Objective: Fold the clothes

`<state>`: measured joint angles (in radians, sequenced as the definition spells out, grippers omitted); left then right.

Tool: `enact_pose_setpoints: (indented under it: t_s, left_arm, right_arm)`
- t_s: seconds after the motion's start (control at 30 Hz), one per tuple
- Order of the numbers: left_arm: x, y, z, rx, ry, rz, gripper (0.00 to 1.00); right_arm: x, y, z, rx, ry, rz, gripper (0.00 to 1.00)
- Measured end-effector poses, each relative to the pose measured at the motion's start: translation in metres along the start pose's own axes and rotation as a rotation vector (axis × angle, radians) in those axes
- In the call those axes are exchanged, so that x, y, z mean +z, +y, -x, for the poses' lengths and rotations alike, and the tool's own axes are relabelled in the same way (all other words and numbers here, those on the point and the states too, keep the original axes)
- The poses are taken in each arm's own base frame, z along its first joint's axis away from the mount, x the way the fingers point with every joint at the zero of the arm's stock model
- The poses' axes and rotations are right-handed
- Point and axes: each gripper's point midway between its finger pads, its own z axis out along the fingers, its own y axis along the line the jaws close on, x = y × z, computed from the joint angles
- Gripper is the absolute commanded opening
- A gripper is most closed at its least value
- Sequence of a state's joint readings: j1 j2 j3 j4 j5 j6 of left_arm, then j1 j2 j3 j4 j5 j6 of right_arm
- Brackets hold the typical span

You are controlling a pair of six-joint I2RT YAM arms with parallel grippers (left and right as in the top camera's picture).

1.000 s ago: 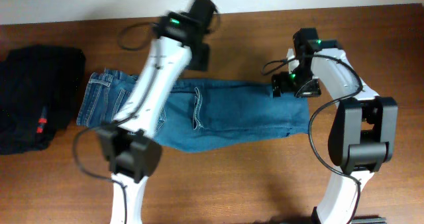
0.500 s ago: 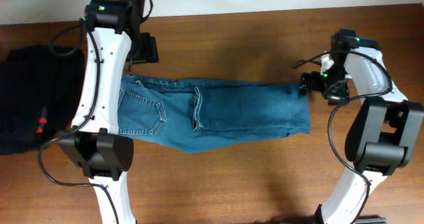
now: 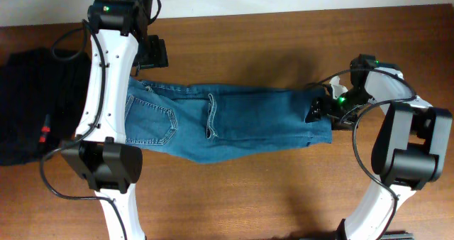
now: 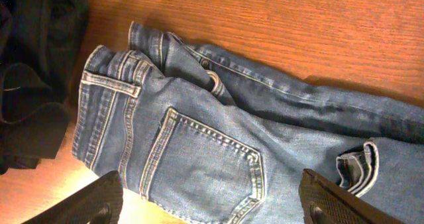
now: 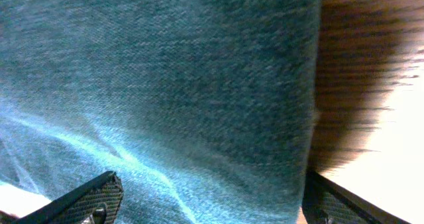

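Jeans (image 3: 227,119) lie stretched lengthways on the tabletop (image 3: 248,41), waist end beside the black garment (image 3: 35,105). Left claw (image 4: 212,207) spread wide above the waistband, holding nothing. Right claw (image 5: 205,204) wide, low over the folded knee end. Best to pinch both leg layers squarely before folding over. No containers in view.

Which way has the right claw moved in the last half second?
Yes: the right claw moved left and toward the table's near edge, further over the jeans' folded knee end.
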<state>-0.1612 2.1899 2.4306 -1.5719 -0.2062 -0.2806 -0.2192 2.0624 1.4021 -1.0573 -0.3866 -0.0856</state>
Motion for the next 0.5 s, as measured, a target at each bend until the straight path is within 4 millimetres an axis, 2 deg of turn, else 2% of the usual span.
enact_pose_setpoints:
  t_s: [0.2, 0.27, 0.33, 0.43, 0.47, 0.5]
  left_arm:
    - [0.0, 0.0, 0.0, 0.0, -0.001, 0.0, 0.85]
    - [0.0, 0.0, 0.0, 0.0, -0.001, 0.0, 0.85]
    - [0.0, 0.0, 0.0, 0.0, -0.001, 0.0, 0.85]
    - [0.0, 0.0, 0.001, -0.001, -0.005, -0.001, 0.85]
    - [0.0, 0.0, 0.002, -0.002, -0.008, -0.002, 0.85]
    - [0.0, -0.001, 0.003, -0.002, -0.011, -0.003, 0.85]
  right_arm:
    - [0.003, 0.004, -0.004, -0.018, -0.035, 0.03, 0.8]
    - [0.005, 0.004, -0.006, -0.028, -0.037, 0.037, 0.67]
    - [0.007, 0.004, -0.009, -0.029, -0.032, 0.041, 0.48]
    - [0.012, 0.0, -0.014, -0.022, -0.015, 0.043, 0.12]
    - [0.014, 0.0, -0.016, -0.022, -0.006, 0.048, 0.04]
    - [0.016, 0.001, -0.016, -0.018, -0.003, 0.055, 0.04]
